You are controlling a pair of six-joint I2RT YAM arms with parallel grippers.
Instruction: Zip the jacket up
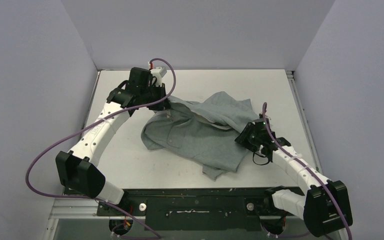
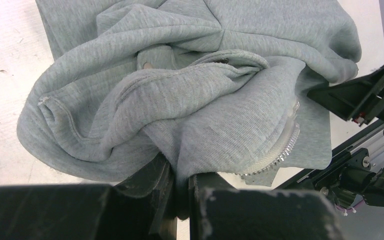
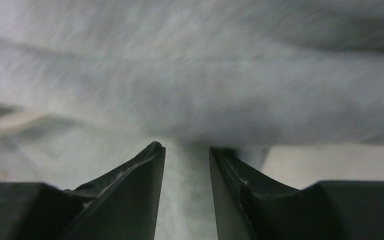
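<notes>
Grips with left gripper a bunched fold of the jacket at the garment's 10 o'clock corner, jaws pressed together on the cloth. Sets right gripper against the jacket's 3 o'clock edge, jaws part-way apart, the grey fabric lying beyond the open fingertips.

Spreads pale and flat under everything as the table, bare toward 7 o'clock. Lies crumpled across the middle of that table, a little toward 1 o'clock, one end trailing to 6 o'clock, upper layers folded over and rumpled between the two grippers. Curls along a folded front edge as the pale zipper, at 4 o'clock of the pinched fold in the left wrist view, teeth showing.
</notes>
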